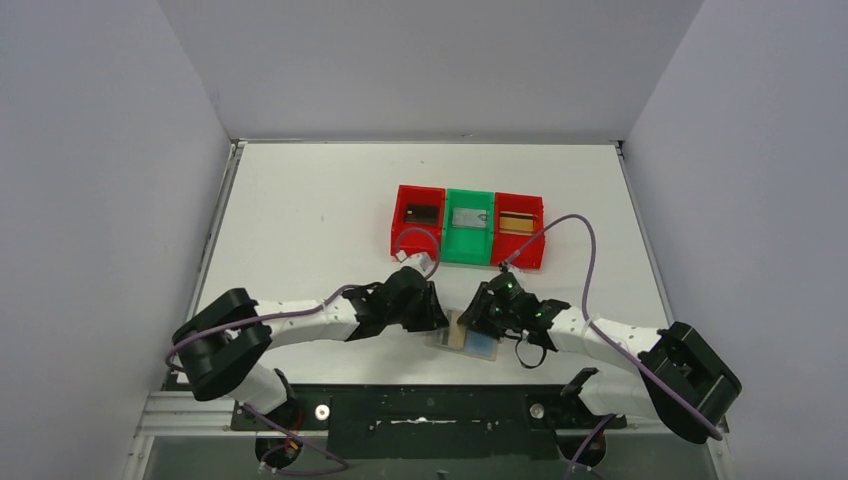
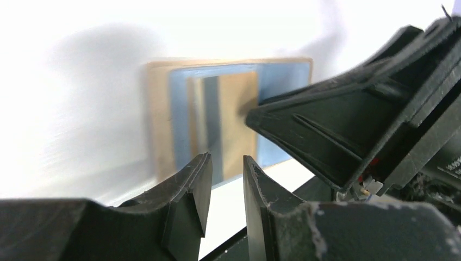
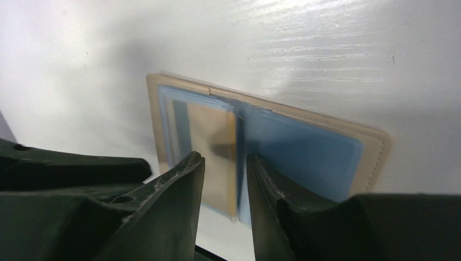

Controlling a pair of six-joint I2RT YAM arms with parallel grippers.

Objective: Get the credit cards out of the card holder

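Note:
The card holder (image 1: 482, 346) lies open and flat on the table near the front edge, between both arms. Its tan rim (image 3: 380, 144) frames pale blue panels. A tan-gold credit card (image 3: 215, 144) with a dark stripe (image 2: 213, 122) sits on the left panel, part way out of its sleeve. My left gripper (image 2: 227, 163) hovers just short of the holder's near edge, jaws a little apart with nothing between them. My right gripper (image 3: 225, 160) is low over the card and the holder's fold, open, gripping nothing. One right finger (image 2: 326, 130) covers the holder's right panel in the left wrist view.
Behind the holder stands a row of trays: red (image 1: 417, 235), green (image 1: 468, 245), red (image 1: 520, 245), each with a card lying in it. Purple cables loop over both arms. The table's dark front rail (image 1: 420, 410) runs just below the holder.

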